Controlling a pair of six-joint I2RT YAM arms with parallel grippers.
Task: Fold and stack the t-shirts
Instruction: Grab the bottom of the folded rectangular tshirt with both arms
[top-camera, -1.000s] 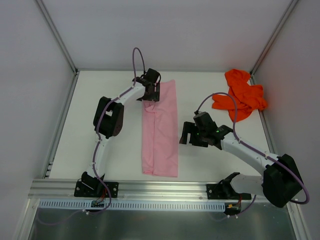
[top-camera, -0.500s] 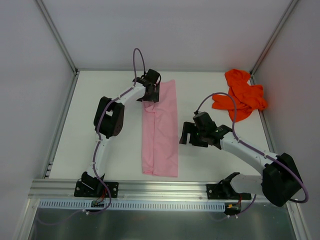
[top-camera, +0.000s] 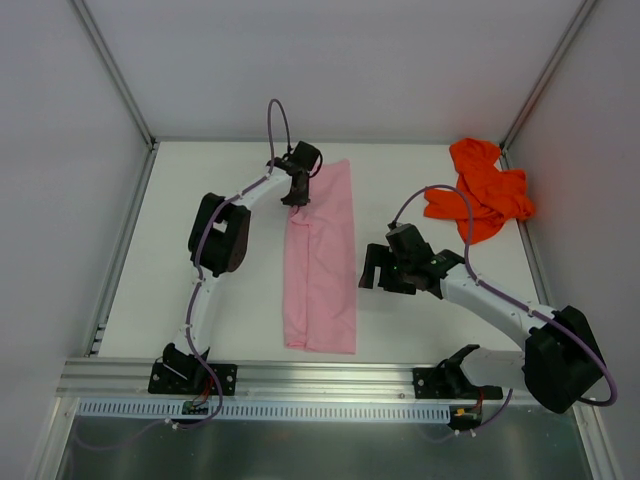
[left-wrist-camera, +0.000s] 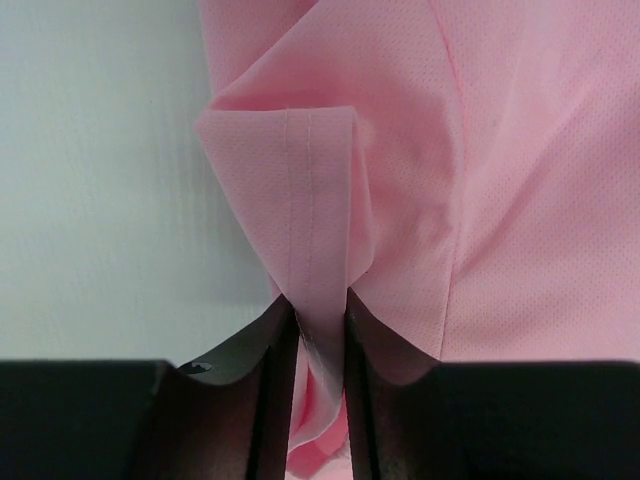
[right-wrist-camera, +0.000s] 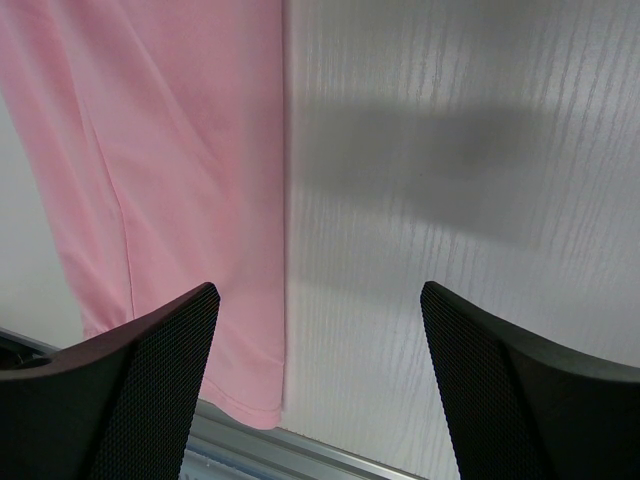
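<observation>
At centre of bench (top-camera: 180, 200): pink t-shirt (top-camera: 322, 262), folded to a long narrow strip running far-to-near. L claw (top-camera: 296, 192) at strip's far-left corner, jaws narrow, pinching a stitched fold of pink cloth betw. fingers (left-wrist-camera: 270, 380); cloth bunches up just ahead of them. R claw (top-camera: 372, 272) just right of strip, abt mid-length, jaws wide, holding nothing, over bare bench. Orange-red t-shirt (top-camera: 482, 192) crumpled, well right of pink one, at bench's far-right corner.
</observation>
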